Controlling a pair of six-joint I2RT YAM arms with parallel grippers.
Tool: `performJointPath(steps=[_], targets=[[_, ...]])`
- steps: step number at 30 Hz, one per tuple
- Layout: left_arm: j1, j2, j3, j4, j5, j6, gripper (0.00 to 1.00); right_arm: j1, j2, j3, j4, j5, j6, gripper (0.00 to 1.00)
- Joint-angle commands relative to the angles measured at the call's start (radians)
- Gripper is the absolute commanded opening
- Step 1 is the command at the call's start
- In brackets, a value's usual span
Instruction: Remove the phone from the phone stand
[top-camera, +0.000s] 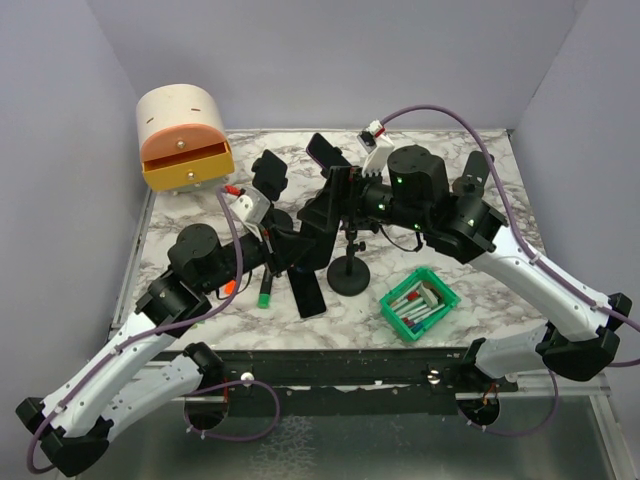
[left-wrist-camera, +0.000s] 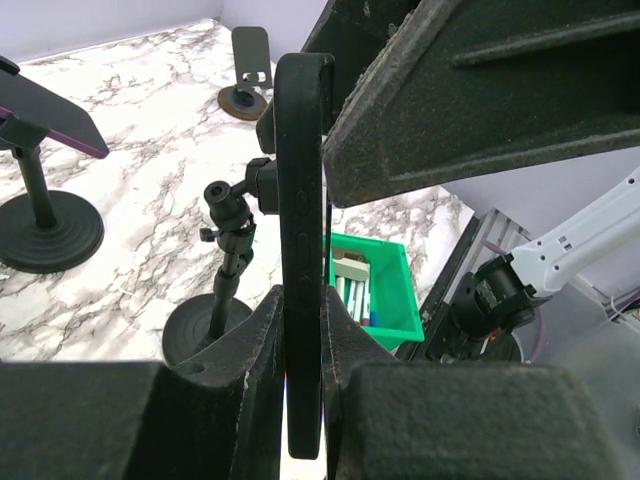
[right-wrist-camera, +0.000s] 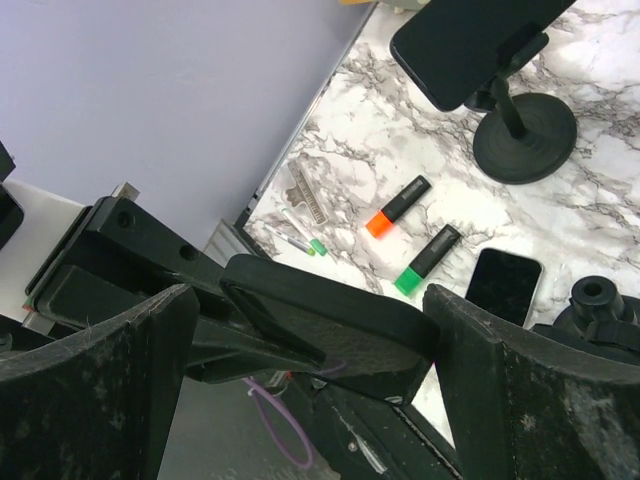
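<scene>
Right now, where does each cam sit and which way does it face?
Top external: above and behind the robot, facing down on the table; left arm and right arm show.
Left wrist: on the left arm, facing the held phone edge-on; left gripper pinches it.
Right wrist: on the right arm, facing down toward the orange marker; right gripper straddles the held phone.
Shared: both wrist views show the held phone.

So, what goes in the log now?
left pincer: shut on phone | right pincer: open around phone | phone: close to stand, release unclear
</scene>
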Motion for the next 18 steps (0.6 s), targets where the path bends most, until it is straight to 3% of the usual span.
performJointPath(steps=[1, 12, 18], targets=[[0.002, -0.028, -0.019, 0.031, -0.049, 0.014, 0.0, 0.008, -0.036, -0.007, 0.046, -0.029, 0.001, 1.0], [0.004, -0.113, -0.064, 0.077, -0.085, -0.019, 0.0, 0.009, -0.131, -0.07, 0.037, 0.031, -0.057, 1.0], [0.003, -0.212, -0.09, 0.053, -0.171, -0.025, 0.0, 0.009, -0.33, -0.259, 0.166, 0.137, -0.209, 1.0]])
